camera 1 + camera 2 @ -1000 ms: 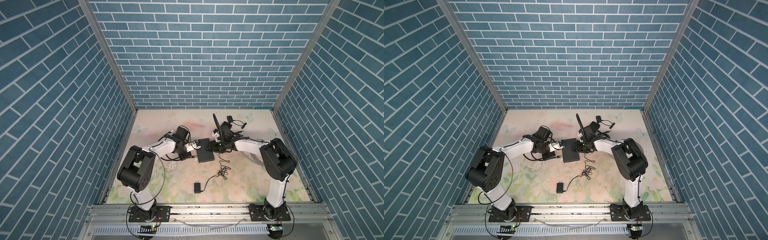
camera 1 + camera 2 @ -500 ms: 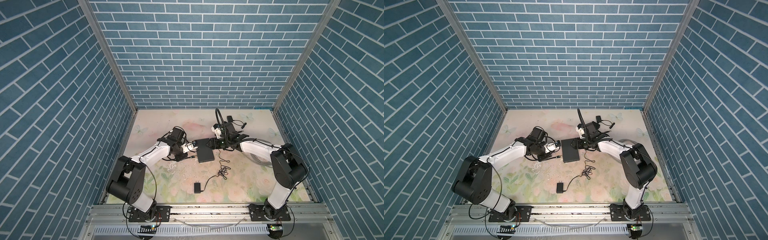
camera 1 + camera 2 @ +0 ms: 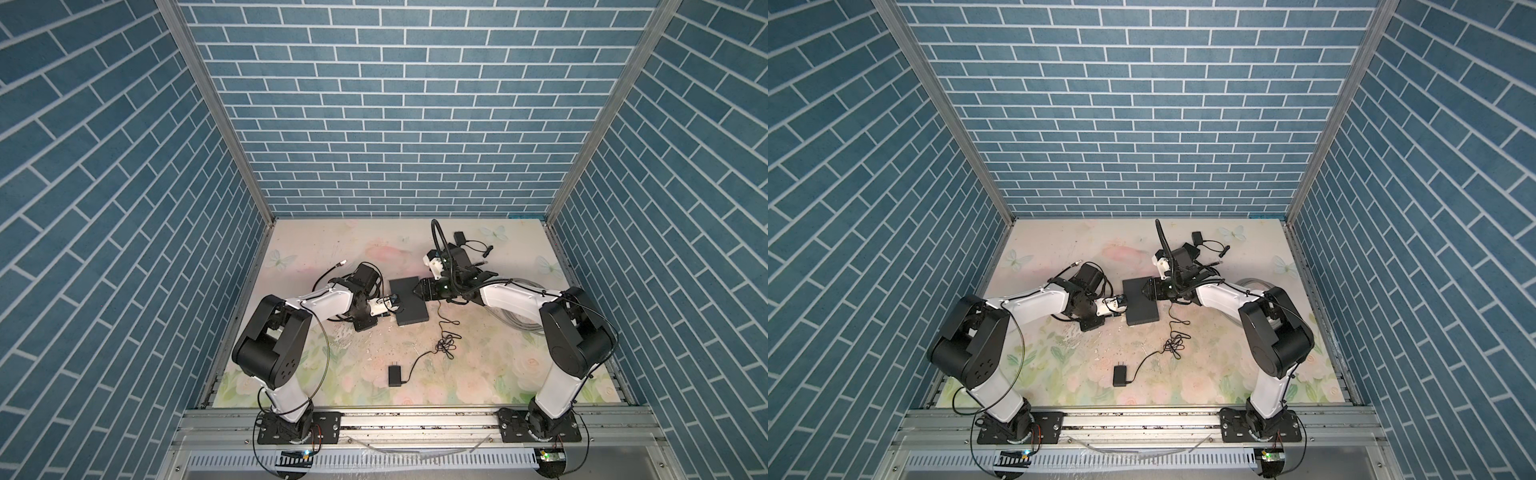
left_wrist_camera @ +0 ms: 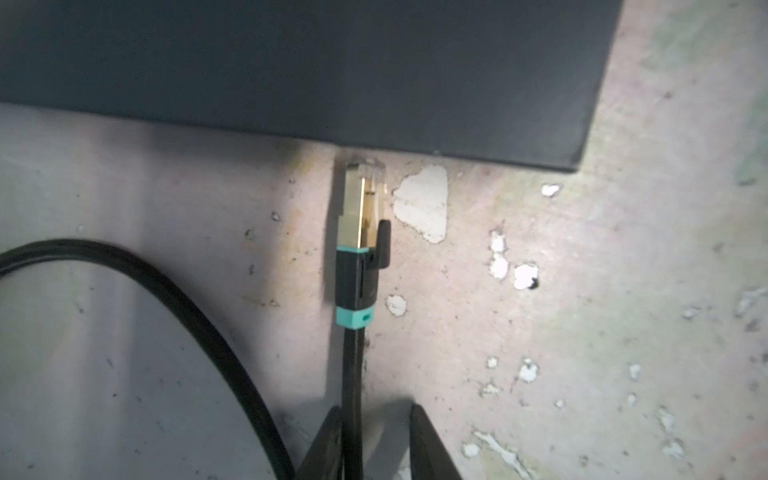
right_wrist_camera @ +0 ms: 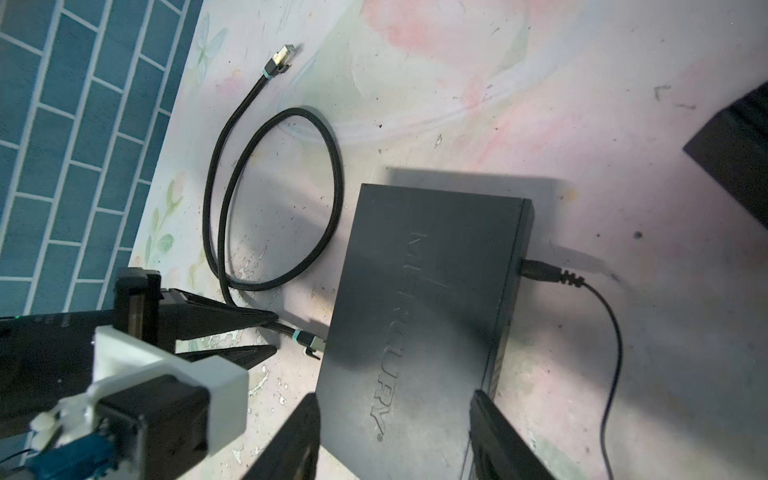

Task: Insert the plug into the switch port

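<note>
Plug (image 4: 360,208) lies on worktop (image 4: 582,291), tip at the port edge of switch (image 4: 374,62). Most of the metal shell is exposed, so judged not seated. L hand (image 4: 374,411): fingers apart, cable (image 4: 353,365) runs between, against one finger and clear of the other, no grip. R hand (image 5: 394,397) hovers part open over the switch. Step: before insertion. Next: grip close behind plug, check latch orientation, push straight in w/ switch braced.
</note>
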Available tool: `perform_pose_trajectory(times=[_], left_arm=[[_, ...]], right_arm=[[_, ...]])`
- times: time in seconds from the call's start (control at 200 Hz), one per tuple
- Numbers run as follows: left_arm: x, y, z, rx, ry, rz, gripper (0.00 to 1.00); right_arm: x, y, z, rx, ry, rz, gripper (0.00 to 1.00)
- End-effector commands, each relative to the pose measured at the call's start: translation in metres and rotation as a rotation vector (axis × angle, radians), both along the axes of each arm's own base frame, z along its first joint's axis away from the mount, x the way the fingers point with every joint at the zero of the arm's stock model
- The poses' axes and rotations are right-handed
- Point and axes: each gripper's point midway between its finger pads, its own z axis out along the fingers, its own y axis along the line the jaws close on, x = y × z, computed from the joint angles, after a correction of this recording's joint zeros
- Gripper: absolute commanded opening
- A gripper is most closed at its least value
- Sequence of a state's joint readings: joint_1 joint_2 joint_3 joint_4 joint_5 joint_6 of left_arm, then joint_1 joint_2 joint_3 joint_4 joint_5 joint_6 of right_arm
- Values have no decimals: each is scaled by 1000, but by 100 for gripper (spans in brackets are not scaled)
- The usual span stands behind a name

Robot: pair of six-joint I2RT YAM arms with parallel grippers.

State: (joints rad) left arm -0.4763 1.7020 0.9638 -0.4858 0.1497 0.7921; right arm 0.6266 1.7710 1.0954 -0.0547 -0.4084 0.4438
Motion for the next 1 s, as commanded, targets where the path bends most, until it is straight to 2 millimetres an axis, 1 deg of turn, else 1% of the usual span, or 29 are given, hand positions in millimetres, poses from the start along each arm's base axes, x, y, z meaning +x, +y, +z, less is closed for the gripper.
perform_pose_trajectory(times=[0.0, 0.13, 0.2, 0.3, 0.35, 0.525, 0.59, 0.68, 0.74, 0.88, 0.995], left_arm=[[0, 6, -11, 51, 10, 4, 24], [-3, 4, -7, 40, 20, -11, 14], [-6, 0, 0, 12, 29, -24, 0], [-10, -5, 15, -42, 57, -49, 0], [-11, -7, 26, -76, 72, -55, 0], [-14, -19, 82, -308, 107, -75, 0], [-14, -19, 95, -350, 105, -77, 0], [-14, -17, 99, -360, 105, -77, 0], [-15, -16, 100, -373, 115, -79, 0], [-16, -16, 99, -389, 118, -76, 0], [-15, -15, 103, -404, 109, -74, 0]], right_arm=[[-5, -3, 3, 8, -18, 21, 58], [-7, -4, 6, 12, -22, 24, 57], [-8, -4, 7, 13, -25, 31, 57], [-13, -3, 13, 25, -40, 65, 57], [-18, 0, 21, 51, -53, 100, 57], [-44, 15, 49, 217, -109, 253, 57], [-53, 21, 54, 282, -94, 293, 57], [-64, 31, 61, 367, -82, 344, 57], [-70, 37, 67, 402, -117, 368, 57], [-65, 43, 63, 365, -160, 361, 59], [-65, 51, 61, 369, -168, 386, 59]])
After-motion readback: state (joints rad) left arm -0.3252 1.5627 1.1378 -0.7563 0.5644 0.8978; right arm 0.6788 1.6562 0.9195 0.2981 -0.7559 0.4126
